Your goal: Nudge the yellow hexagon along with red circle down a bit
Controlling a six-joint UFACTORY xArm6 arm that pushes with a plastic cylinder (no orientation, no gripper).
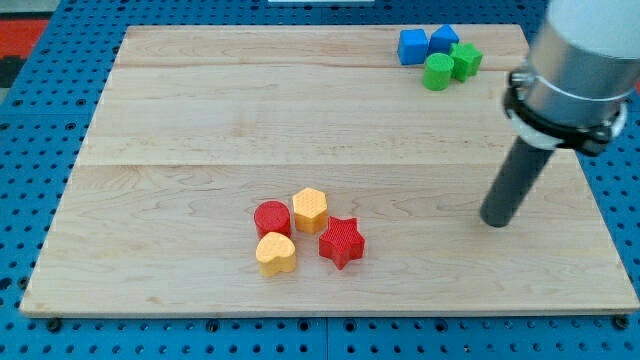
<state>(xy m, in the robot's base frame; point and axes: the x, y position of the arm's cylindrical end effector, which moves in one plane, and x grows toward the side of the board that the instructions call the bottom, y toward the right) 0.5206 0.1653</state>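
The yellow hexagon (310, 209) sits in the lower middle of the wooden board (180, 120). The red circle (271, 218) touches it on its left. A yellow heart (275, 253) lies just below the red circle, and a red star (342, 241) lies at the hexagon's lower right. My tip (494, 220) rests on the board far to the right of this cluster, at about the same height in the view, and touches no block.
At the view's top right stand a blue block (411, 46), a second blue block (443, 40), a green circle (437, 72) and a green star-like block (465, 60). The arm's grey body (575, 60) hangs over the board's right edge.
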